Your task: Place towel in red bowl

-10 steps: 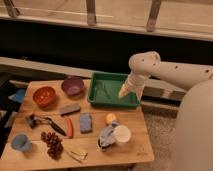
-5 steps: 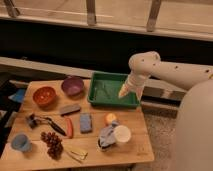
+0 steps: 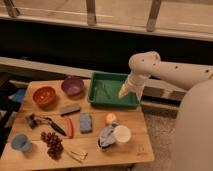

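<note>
Two bowls sit at the far left of your wooden table (image 3: pixel 131 150). The red bowl (image 3: pixel 44 96) is closer to the left edge. The purple bowl (image 3: pixel 73 85) is just beside it, a little farther back.

Your towel (image 3: pixel 106 135) is not there. It lies in a soft heap near the front of the table, on the right side, touching the white cup (image 3: pixel 122 135). It is well apart from the red bowl, with many things between them.

Your gripper (image 3: pixel 123 93) hangs at the end of the white arm (image 3: pixel 165 70). It points down over the right side of the green tray (image 3: pixel 100 95) at the back of the table. Its fingers are spread wide and they hold nothing. It is well apart from the towel.

Between the bowls and the towel you can see a flat blue sponge (image 3: pixel 86 122), a small orange ball (image 3: pixel 110 118) and a long red thing (image 3: pixel 69 127). A bunch of dark grapes (image 3: pixel 52 144) and a blue cup (image 3: pixel 21 142) sit near the front left corner.
</note>
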{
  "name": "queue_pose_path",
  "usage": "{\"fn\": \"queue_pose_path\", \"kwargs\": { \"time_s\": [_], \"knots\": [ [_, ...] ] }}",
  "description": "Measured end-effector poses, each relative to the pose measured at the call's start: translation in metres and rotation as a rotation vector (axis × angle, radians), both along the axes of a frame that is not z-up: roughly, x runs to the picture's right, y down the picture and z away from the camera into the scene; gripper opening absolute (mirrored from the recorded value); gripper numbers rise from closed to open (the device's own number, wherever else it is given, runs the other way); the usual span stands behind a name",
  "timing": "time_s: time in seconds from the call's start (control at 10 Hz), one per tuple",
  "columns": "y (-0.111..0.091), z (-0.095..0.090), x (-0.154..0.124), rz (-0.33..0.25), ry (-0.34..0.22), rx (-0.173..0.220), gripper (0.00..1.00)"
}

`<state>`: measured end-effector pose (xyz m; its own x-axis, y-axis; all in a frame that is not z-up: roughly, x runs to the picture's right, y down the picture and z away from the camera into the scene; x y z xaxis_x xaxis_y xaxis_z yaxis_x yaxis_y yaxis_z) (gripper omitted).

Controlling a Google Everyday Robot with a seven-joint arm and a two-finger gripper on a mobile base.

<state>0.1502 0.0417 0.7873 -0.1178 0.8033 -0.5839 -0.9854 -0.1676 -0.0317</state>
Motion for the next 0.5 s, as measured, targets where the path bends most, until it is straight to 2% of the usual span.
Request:
{"fn": "queue_pose_path", "kwargs": {
  "time_s": [0.5],
  "knots": [
    [-0.0012, -0.0015, 0.0006, -0.004, 0.001, -0.003, 0.68]
  ]
}}
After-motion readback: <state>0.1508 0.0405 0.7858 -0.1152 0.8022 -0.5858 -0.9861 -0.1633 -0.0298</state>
